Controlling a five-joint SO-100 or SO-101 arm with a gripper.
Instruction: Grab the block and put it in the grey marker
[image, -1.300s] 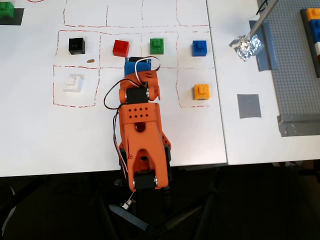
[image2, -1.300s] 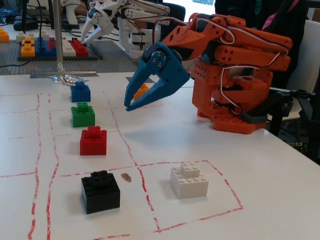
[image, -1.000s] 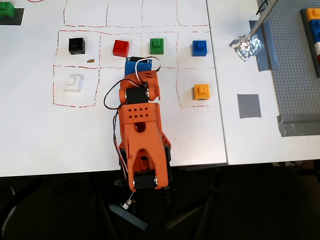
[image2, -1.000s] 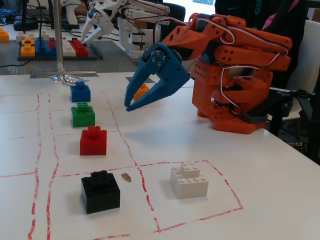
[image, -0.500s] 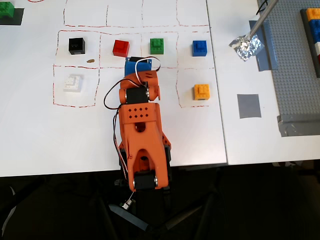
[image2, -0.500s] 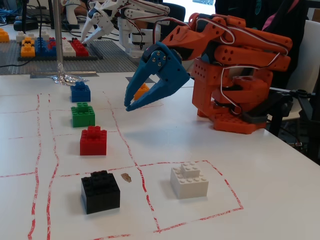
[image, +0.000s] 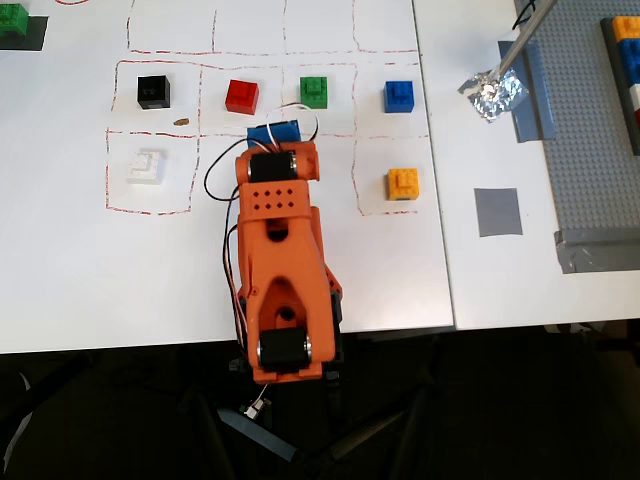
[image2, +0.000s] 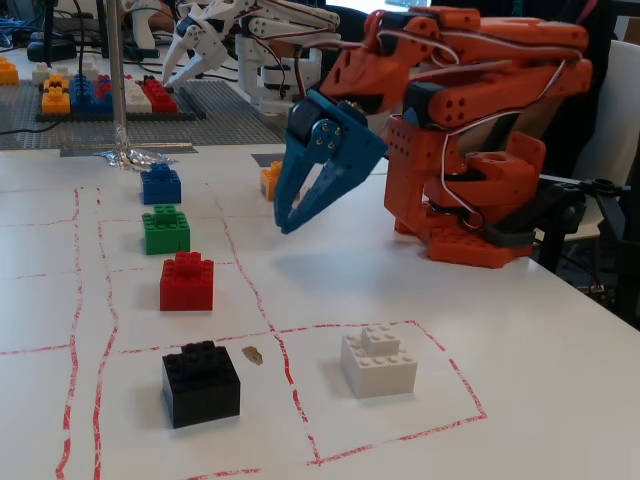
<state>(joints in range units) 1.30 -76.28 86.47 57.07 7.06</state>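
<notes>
The block (image: 314, 92) sits untouched in its red-outlined cell on the white bench (image: 80, 280), between the red brick (image: 242, 96) and the blue brick (image: 400, 96) in the overhead view; the hand (image2: 290, 222) hangs above the bench near it, blue fingers shut and holding nothing; so no grasp has been made, and lifting, carrying and placing all appear left to do; the grey marker (image: 497, 212) lies bare, well apart to the right, past the orange-yellow brick (image: 403, 184); foil (image: 493, 93) and a studded baseplate (image: 590, 150) sit beyond; another pale arm (image2: 240, 30) stands behind in the fixed view.
</notes>
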